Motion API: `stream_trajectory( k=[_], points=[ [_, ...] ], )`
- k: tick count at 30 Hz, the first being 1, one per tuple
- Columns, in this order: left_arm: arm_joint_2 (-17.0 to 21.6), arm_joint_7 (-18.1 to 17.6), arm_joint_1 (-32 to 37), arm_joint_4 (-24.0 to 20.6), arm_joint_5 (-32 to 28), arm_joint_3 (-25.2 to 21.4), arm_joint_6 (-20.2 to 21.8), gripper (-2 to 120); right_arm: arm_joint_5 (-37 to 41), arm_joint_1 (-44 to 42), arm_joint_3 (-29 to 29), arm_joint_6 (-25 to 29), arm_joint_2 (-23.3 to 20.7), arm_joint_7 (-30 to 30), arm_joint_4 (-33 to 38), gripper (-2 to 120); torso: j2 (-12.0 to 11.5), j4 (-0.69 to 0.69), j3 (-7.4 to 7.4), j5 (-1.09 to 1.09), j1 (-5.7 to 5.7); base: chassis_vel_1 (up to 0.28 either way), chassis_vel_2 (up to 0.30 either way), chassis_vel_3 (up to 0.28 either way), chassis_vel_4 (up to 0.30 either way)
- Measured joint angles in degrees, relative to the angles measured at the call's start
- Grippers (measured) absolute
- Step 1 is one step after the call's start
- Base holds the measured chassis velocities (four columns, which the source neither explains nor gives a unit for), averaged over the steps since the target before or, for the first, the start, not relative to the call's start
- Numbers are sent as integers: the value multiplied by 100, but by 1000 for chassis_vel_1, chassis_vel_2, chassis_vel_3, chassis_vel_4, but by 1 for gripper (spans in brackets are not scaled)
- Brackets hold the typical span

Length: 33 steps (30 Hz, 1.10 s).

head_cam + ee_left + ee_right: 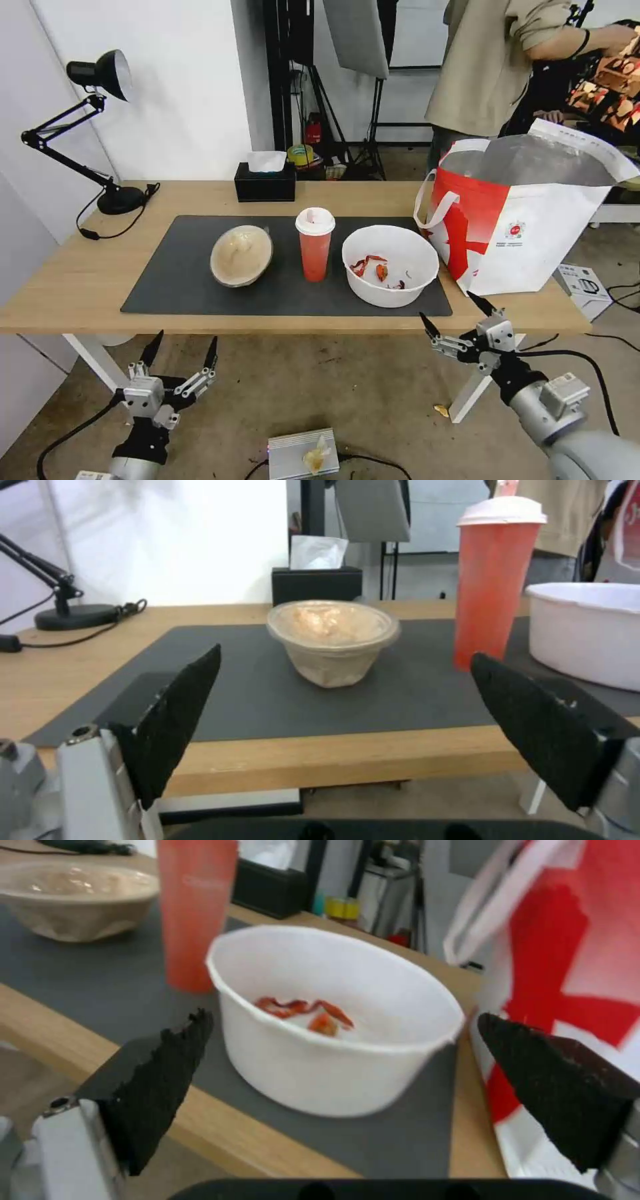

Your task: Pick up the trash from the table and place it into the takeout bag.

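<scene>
Three pieces of trash stand in a row on the dark mat of the table [80, 280]: a beige bowl with a clear lid [241, 255] [332, 639] [77, 897], a tall red cup with a white lid [315, 244] [495, 580] [195, 910], and a wide white bowl holding red scraps [390, 265] [590, 630] [333, 1022]. The takeout bag [527, 213] [573, 965], white with a red panel, stands open at the table's right end. My left gripper [181, 350] [347, 705] is held open in front of the front edge, above table height. My right gripper [459, 315] [343, 1065], also open, faces the white bowl from just off the edge.
A black tissue box [265, 181] [317, 582] sits behind the mat, and a black desk lamp [100, 133] stands at the left rear. A small white carton [585, 288] lies on the floor to the right. A person stands behind the bag.
</scene>
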Motion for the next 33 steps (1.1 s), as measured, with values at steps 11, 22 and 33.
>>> stream_trajectory(
  k=[11, 22, 33],
  points=[
    [-27, 123, -66, 49, 14, 92, -73, 100, 954, 1143, -368, -223, -1566, 22, -347, 100, 0, -1, 0, 0, 0, 0, 0, 0, 0],
    [-38, 192, -133, 159, 12, 110, -86, 100, 1793, 2733, -1244, -513, -2212, 8, -747, 100, 0, 0, 1, 0, 1, 0, 0, 0, 0],
    [-72, 267, -232, 325, 6, 141, -86, 100, 3054, 5039, -3068, -1430, -2410, -274, -1279, 100, 0, 0, 1, -1, 1, 0, 0, 0, 0]
  ],
)
